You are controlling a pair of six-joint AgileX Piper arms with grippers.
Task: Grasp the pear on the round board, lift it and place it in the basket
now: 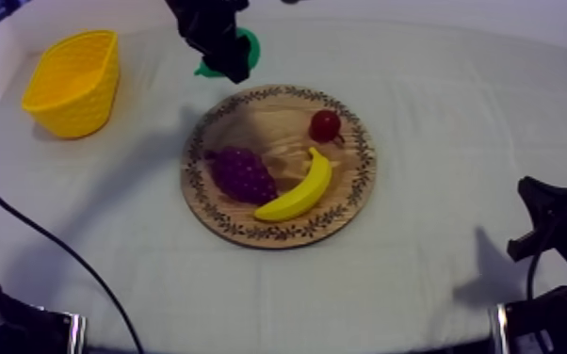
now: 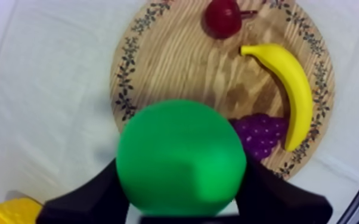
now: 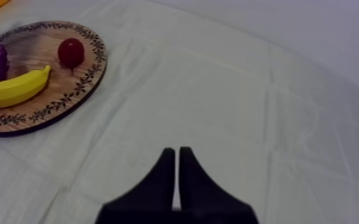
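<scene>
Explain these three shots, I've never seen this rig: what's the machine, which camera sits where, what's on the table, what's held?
It is a robot with two arms, one at each side of a cloth-covered table. Each arm ends in a gripper of two black fingers.

One picture comes from a camera above the table, looking down at a slant. The other two come from cameras riding on the left and right wrists.

On the table are a yellow basket and a round wooden board. The board holds a bunch of grapes, a banana and a small red fruit.

The left gripper is shut on a green pear, held above the board's rim and not yet at the basket. The right gripper is shut on nothing, low at its own side.
</scene>
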